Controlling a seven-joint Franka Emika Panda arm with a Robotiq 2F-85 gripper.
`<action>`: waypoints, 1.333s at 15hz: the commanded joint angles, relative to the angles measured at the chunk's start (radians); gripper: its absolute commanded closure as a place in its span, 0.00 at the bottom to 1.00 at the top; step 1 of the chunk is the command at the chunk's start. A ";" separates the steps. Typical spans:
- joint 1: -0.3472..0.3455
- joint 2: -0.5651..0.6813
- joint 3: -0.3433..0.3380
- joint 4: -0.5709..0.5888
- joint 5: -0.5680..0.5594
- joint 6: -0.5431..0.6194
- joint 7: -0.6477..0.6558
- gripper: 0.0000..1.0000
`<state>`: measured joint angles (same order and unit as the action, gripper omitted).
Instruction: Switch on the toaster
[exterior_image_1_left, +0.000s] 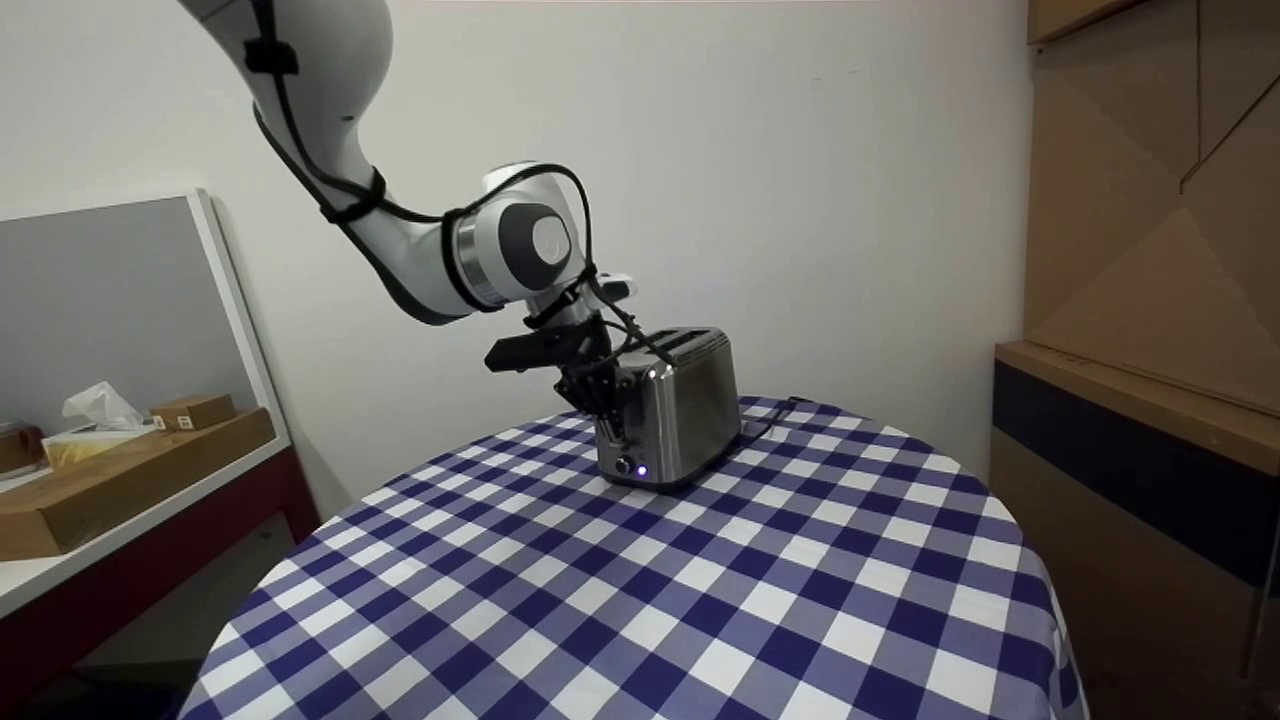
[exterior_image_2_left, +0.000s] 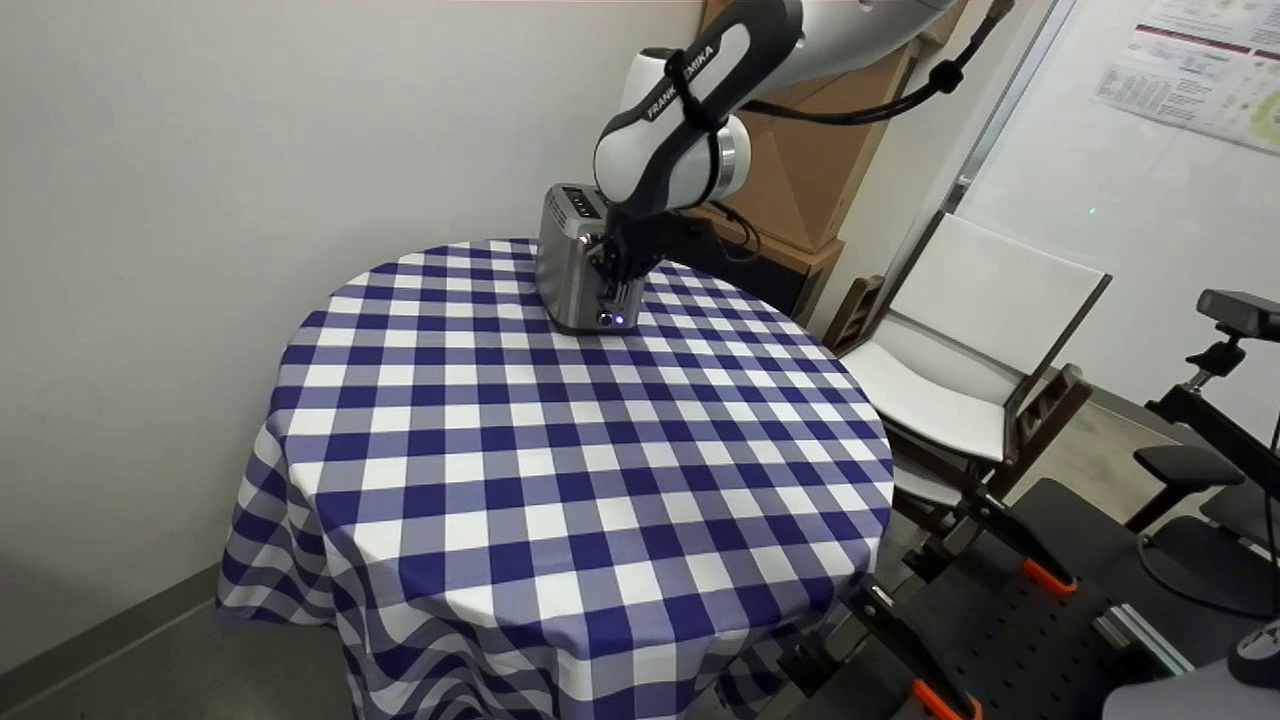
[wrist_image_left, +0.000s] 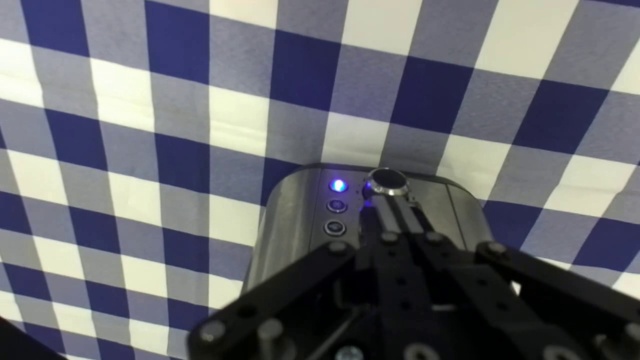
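Note:
The silver toaster (exterior_image_1_left: 705, 405) stands upright on the table, and it also shows in an exterior view (exterior_image_2_left: 568, 270) and the wrist view (wrist_image_left: 285, 225). Its end panel has a round knob (wrist_image_left: 387, 180) and a column of small buttons. The lowest button (wrist_image_left: 338, 185) glows blue; the two above it in the wrist view look unlit. My gripper (wrist_image_left: 395, 205) points down along the end panel, fingers together, tips just above the knob. In an exterior view the gripper (exterior_image_1_left: 614, 432) is against or very near the panel; contact cannot be told. The lever is hidden behind the gripper.
A blue-and-white checked cloth (exterior_image_1_left: 640, 630) covers the round table. A dark cord (exterior_image_1_left: 775, 420) lies behind the toaster. A wall stands behind the table. Tall cardboard (exterior_image_1_left: 1150, 250) and a white chair (exterior_image_2_left: 950, 380) stand beside it. A side desk (exterior_image_1_left: 130, 510) holds boxes.

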<state>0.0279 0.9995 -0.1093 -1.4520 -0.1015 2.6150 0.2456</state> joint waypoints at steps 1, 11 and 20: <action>-0.030 -0.124 0.042 -0.067 0.067 -0.112 -0.047 1.00; -0.005 -0.528 0.088 -0.368 0.085 -0.290 -0.075 1.00; 0.043 -0.864 0.092 -0.734 0.055 -0.294 -0.008 0.45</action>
<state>0.0629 0.2632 -0.0193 -2.0483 -0.0301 2.3253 0.2016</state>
